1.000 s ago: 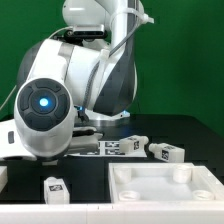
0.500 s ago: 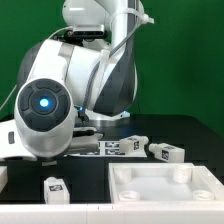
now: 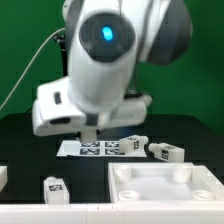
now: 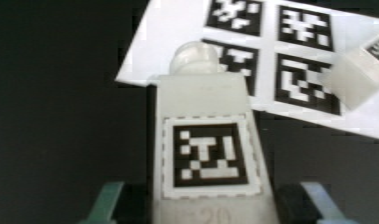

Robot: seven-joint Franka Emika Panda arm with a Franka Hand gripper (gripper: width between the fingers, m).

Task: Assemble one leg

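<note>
In the wrist view a white leg (image 4: 207,140) with a black-and-white tag lies lengthwise between my fingers, its narrow end pointing at the marker board (image 4: 275,50). My gripper (image 4: 212,205) is closed on the leg. Its fingers (image 4: 111,200) stand on either side of the leg. In the exterior view the gripper (image 3: 92,130) hangs low over the near-left end of the marker board (image 3: 100,148), and the leg between the fingers is hidden there.
Other legs lie at the front left (image 3: 54,188), right of the marker board (image 3: 166,152) and at its right end (image 3: 134,143). The large white tray-like body (image 3: 165,185) fills the front right. A white block (image 3: 3,178) sits at the exterior view's left edge.
The arm has swung: its bulky body rose and shifted toward the exterior view's right. The gripper now hangs down at the marker board's left end. The loose legs and the tray have not moved.
</note>
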